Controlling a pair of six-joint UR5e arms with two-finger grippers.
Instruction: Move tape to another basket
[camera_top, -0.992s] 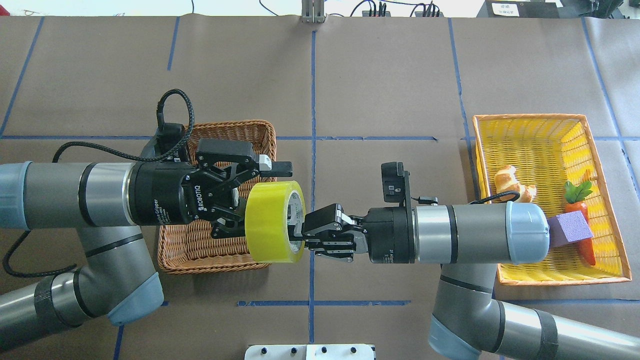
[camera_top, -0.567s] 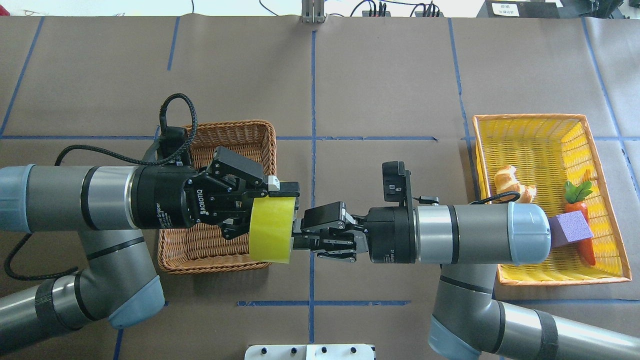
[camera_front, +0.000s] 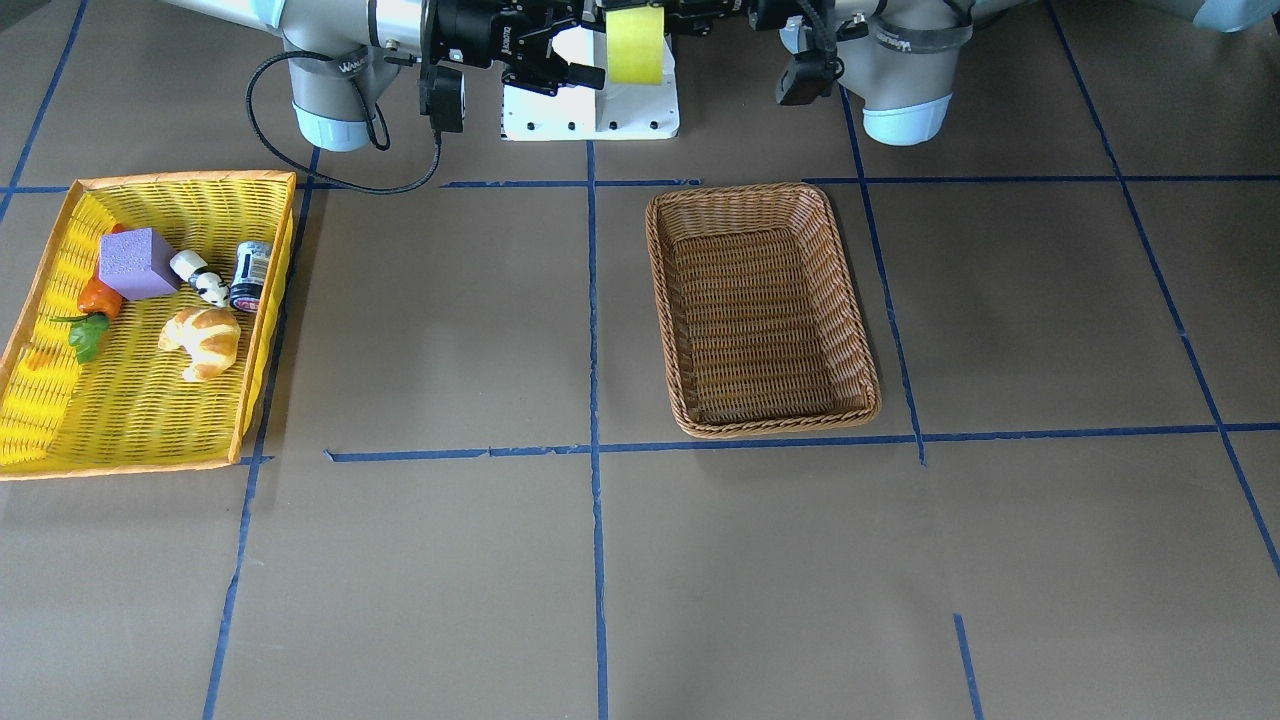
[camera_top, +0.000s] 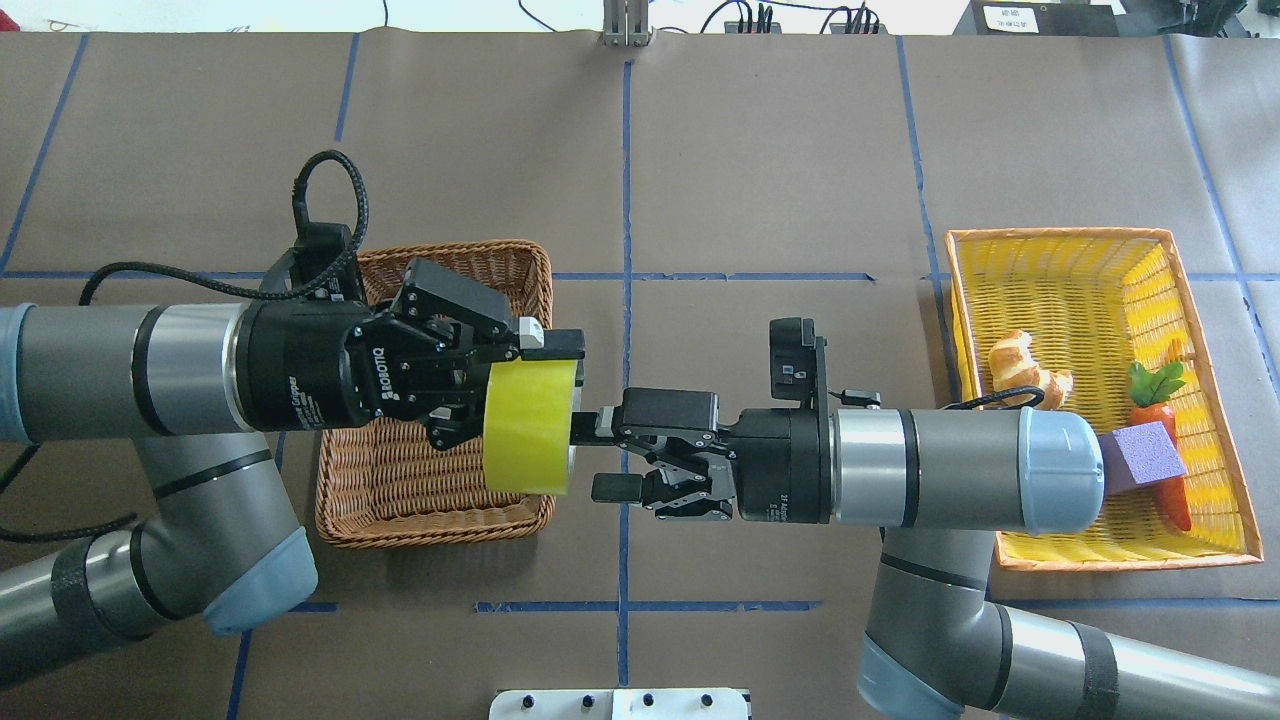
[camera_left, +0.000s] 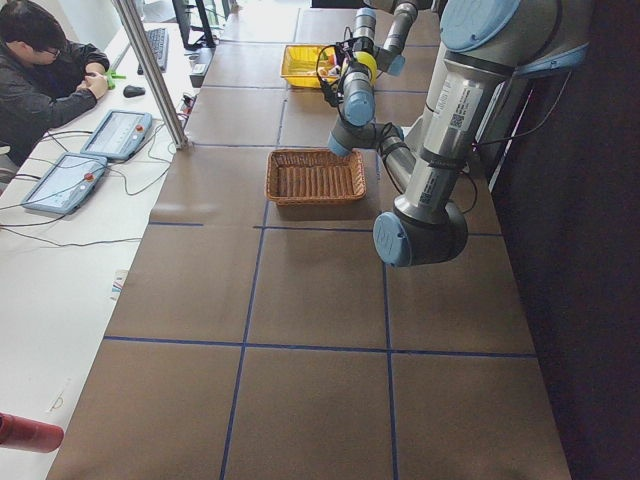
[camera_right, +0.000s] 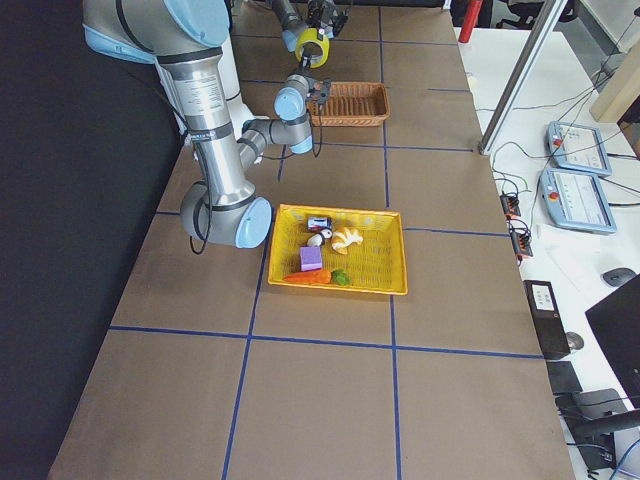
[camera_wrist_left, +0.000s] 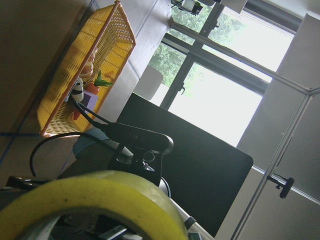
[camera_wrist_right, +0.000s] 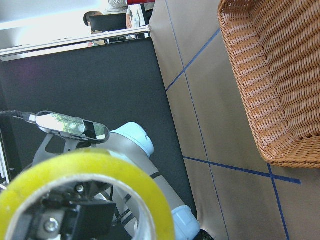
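The yellow tape roll (camera_top: 528, 428) hangs in the air over the right edge of the brown wicker basket (camera_top: 430, 528). My left gripper (camera_top: 535, 395) is shut on the tape, with one finger (camera_top: 555, 343) lying over the roll's top. My right gripper (camera_top: 597, 457) is open just to the right of the roll, with one fingertip close to its core. In the front view the tape (camera_front: 635, 45) is held high near the robot base, and the basket (camera_front: 765, 425) holds nothing. The roll fills the bottom of the left wrist view (camera_wrist_left: 100, 192) and of the right wrist view (camera_wrist_right: 75, 170).
A large yellow basket (camera_top: 1060, 280) at the right holds a croissant (camera_top: 1020, 365), a carrot (camera_top: 1160, 410), a purple block (camera_top: 1140, 455) and a small can (camera_front: 250, 275). Blue tape lines cross the brown table. The robot's white base plate (camera_front: 590, 110) lies at the bottom edge of the top view.
My left gripper shut on the tape and drew it a little to the left. My right gripper let go, opened and now stands apart from the roll.
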